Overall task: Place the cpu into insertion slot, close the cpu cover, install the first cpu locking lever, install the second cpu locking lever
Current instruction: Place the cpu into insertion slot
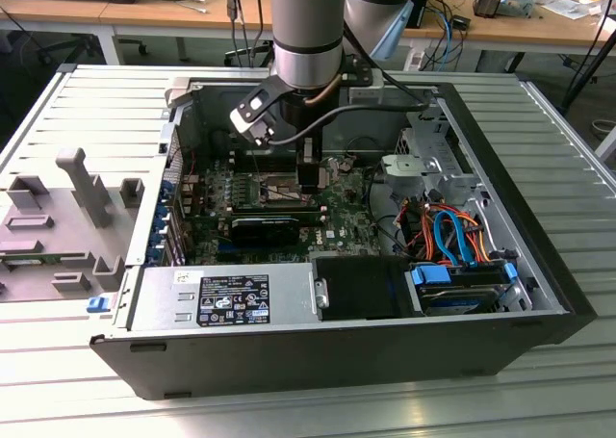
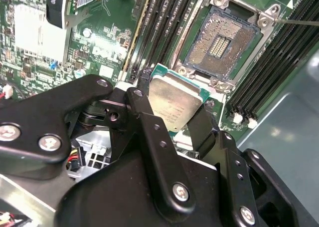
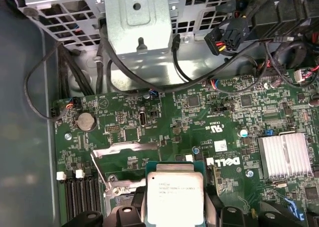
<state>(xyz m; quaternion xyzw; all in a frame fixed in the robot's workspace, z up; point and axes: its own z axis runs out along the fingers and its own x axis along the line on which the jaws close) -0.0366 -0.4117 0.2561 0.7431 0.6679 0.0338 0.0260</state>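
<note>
One cpu [image 2: 174, 105] tight in the grip of both black jaws, near the bare insertion slot [image 2: 224, 42].

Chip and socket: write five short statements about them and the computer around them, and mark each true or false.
1. The chip is clamped between the jaws. True.
2. The chip already sits in the socket. False: the socket is empty with its contacts bare, and the chip is held beside it.
3. The chip's metal top faces both wrist cameras. True.
4. The computer case stands upright. False: it lies on its side, open side up, with the arm reaching in from above.
5. Long black memory slots run along one side of the socket only. False: they run along both sides.
</note>
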